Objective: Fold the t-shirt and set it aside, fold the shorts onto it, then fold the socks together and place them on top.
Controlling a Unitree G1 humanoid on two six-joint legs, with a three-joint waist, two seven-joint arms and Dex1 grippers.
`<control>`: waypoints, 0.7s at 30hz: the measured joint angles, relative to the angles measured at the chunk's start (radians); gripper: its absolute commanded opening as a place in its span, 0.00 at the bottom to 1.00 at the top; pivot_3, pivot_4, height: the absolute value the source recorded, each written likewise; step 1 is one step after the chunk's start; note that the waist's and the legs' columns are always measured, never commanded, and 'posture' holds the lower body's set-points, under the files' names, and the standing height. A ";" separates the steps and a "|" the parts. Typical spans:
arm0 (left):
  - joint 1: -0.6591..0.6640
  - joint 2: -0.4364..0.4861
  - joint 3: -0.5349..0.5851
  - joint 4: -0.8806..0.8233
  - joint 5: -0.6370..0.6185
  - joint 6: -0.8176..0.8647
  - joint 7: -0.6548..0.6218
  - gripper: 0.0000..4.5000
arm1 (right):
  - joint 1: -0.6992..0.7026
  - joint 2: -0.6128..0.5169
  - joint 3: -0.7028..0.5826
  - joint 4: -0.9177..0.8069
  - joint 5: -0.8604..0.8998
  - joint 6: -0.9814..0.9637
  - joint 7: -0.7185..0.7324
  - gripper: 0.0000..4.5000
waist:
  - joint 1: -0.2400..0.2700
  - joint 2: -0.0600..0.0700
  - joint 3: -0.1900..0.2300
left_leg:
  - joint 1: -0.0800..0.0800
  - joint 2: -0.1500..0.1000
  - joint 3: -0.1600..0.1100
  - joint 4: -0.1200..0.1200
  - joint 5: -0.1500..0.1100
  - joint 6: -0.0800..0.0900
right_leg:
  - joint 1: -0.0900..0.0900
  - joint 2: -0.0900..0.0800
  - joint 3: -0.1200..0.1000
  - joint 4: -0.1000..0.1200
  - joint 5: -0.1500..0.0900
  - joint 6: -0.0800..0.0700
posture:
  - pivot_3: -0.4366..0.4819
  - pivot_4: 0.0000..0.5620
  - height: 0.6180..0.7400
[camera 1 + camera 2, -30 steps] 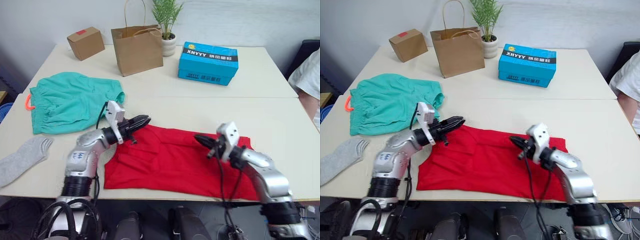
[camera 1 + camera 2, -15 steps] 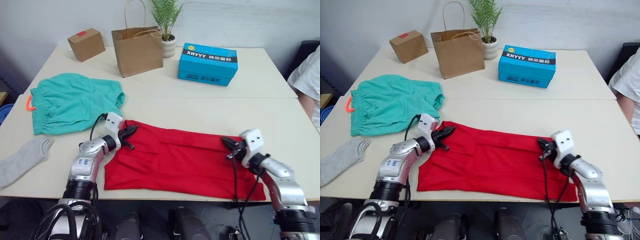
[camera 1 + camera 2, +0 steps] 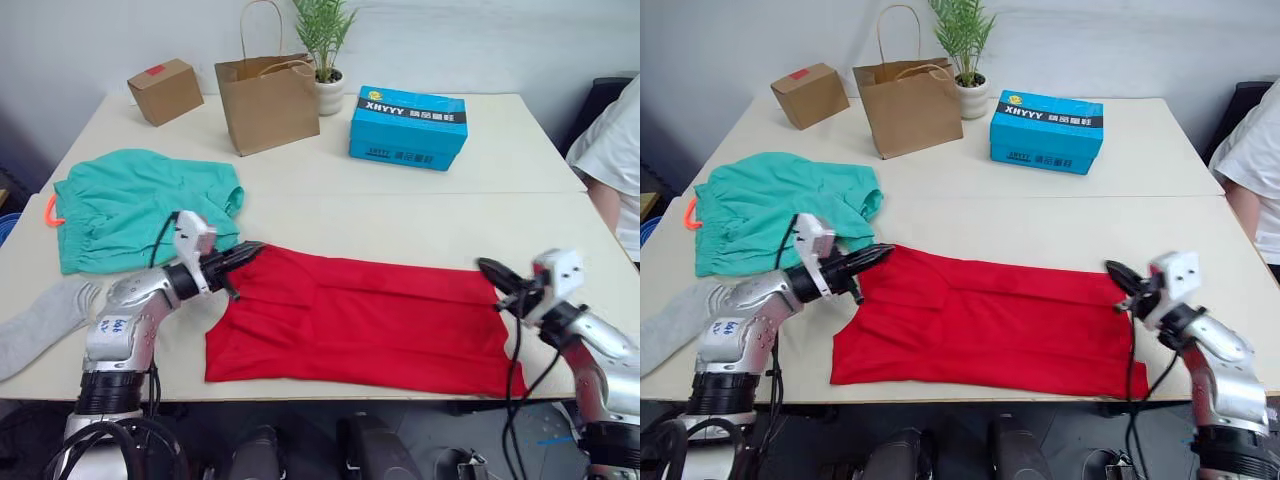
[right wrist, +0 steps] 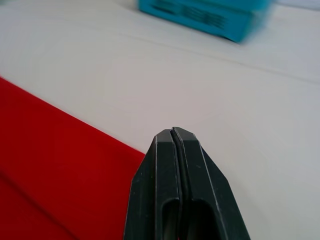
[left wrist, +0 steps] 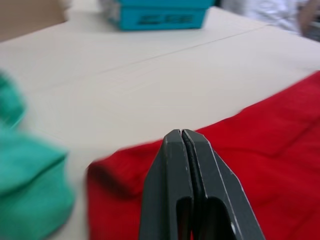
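Left gripper (image 3: 250,250), fingers pressed together, sits at upper left corner of the bright red cloth t-shirt (image 3: 360,320), which lies folded into a long strip across front of the pale table (image 3: 400,215). Right gripper (image 3: 492,270), fingers also together w/ nothing between, at shirt's upper right corner. Teal-green cloth shorts (image 3: 135,205) lie flat just beyond left gripper; light grey knit sock (image 3: 40,320) near table's left edge.

The blue box (image 3: 408,126) reads "XHYYY" in white on its side.
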 measured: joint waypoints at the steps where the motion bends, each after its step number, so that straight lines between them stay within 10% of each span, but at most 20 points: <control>1: -0.001 0.000 -0.045 -0.017 0.002 0.007 -0.023 0.01 | -0.019 0.018 0.054 -0.037 -0.003 0.027 0.001 0.00 | 0.000 0.000 0.000 | 0.000 0.000 0.000 0.000 0.002 -0.004 | 0.000 0.000 0.000 -0.001 0.000 0.000 | 0.48 0.27 1.00; 10: 0.070 -0.051 -0.192 0.007 0.142 -0.054 0.048 0.01 | -0.089 0.166 0.299 -0.026 -0.165 0.008 -0.085 0.00 | 0.003 0.000 0.000 | -0.003 0.000 0.000 0.000 0.000 -0.001 | -0.002 -0.001 0.000 -0.005 0.000 0.000 | 0.48 0.27 1.00; 21: 0.278 -0.024 0.014 -0.053 0.045 -0.163 0.057 0.01 | 0.136 0.002 -0.039 0.108 -0.066 -0.110 -0.002 0.00 | -0.001 0.000 0.000 | 0.000 0.001 0.000 -0.002 -0.004 0.004 | 0.001 -0.001 0.000 -0.005 0.000 -0.001 | 0.48 0.27 1.00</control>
